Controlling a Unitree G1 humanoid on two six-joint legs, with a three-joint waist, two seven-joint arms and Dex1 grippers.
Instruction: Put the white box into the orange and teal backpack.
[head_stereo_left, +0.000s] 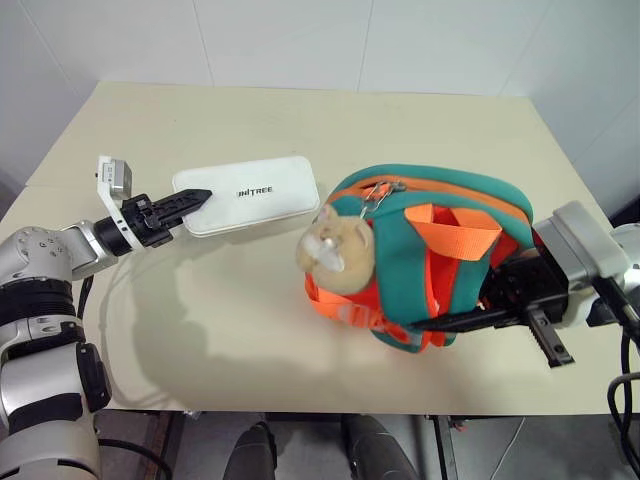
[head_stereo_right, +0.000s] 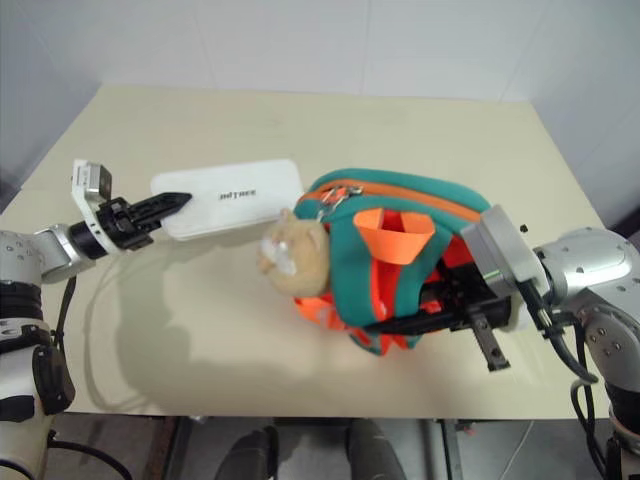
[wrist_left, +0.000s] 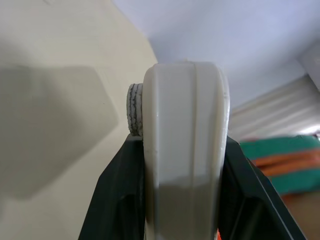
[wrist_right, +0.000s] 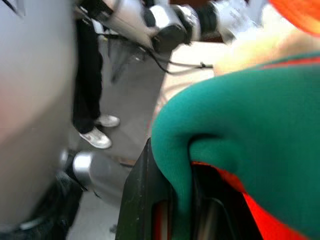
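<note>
The white box (head_stereo_left: 255, 192) with dark lettering is held up left of centre above the table. My left gripper (head_stereo_left: 195, 200) is shut on its left end. In the left wrist view the box's edge (wrist_left: 185, 150) stands between the black fingers (wrist_left: 112, 200). The orange and teal backpack (head_stereo_left: 430, 240) sits to the right of the box, its tan plush head (head_stereo_left: 335, 255) facing the box and an orange handle loop on top. My right gripper (head_stereo_left: 445, 322) reaches in from the right, low on the backpack. In the right wrist view it is shut on a teal fabric fold (wrist_right: 175, 150).
The beige table (head_stereo_left: 250, 330) has bare room in front of and behind the box. White walls stand behind it. In the right wrist view a person's legs (wrist_right: 90, 100) and shoes stand on the floor beside the table.
</note>
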